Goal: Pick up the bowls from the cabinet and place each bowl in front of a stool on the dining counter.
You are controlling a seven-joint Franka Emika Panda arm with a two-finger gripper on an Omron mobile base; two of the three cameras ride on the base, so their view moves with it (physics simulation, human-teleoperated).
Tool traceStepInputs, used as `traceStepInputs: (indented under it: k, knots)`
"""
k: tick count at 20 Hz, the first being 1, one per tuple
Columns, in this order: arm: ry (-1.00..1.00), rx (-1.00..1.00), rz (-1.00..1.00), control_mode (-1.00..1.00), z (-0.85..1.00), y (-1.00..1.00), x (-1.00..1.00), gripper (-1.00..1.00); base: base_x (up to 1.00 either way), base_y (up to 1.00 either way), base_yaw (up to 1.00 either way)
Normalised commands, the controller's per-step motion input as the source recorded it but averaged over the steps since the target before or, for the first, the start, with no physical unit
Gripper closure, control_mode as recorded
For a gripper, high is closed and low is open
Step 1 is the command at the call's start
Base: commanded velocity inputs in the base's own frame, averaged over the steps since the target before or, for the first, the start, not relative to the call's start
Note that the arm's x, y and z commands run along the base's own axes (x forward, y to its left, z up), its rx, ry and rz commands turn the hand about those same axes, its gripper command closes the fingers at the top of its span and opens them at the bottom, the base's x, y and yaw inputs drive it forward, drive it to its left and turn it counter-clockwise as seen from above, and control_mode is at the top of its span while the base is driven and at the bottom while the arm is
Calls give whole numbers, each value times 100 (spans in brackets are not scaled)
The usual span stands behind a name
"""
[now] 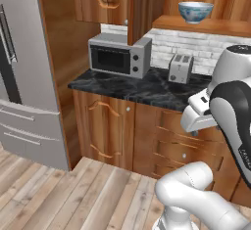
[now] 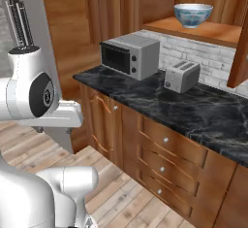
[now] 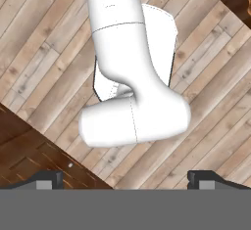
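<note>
A white bowl with a blue floral pattern [image 1: 195, 11] [image 2: 193, 14] stands upright on the plank shelf of the reddish-brown wall cabinet [image 1: 208, 26] [image 2: 208, 32], whose front stands open. My gripper [image 3: 126, 180] hangs well below and in front of that shelf, pointing down at the wooden floor and my own base. Its fingertips [image 3: 46, 180] are spread wide, open, with nothing between them. The white hand shows at counter-front height in the left base view [image 1: 198, 116]. The stool and the dining counter are out of view.
Under the shelf runs a black marble counter [image 1: 122, 88] [image 2: 193, 110] backed by white brick, carrying a microwave [image 1: 120, 55] [image 2: 130, 55] and a toaster [image 1: 180, 68] [image 2: 181, 75]. Drawer units [image 2: 164, 159] sit below. A steel fridge [image 1: 24, 77] stands at the left. Plank floor [image 1: 73, 195] lies open.
</note>
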Motion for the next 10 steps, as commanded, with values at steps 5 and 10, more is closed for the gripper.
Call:
traceStepInputs:
  k: [5, 10]
  knots:
    - [0, 0, 0, 100, 0, 0, 0, -100, 64, 6, -76]
    - [0, 0, 0, 100, 0, 0, 0, -100, 83, 25, -68]
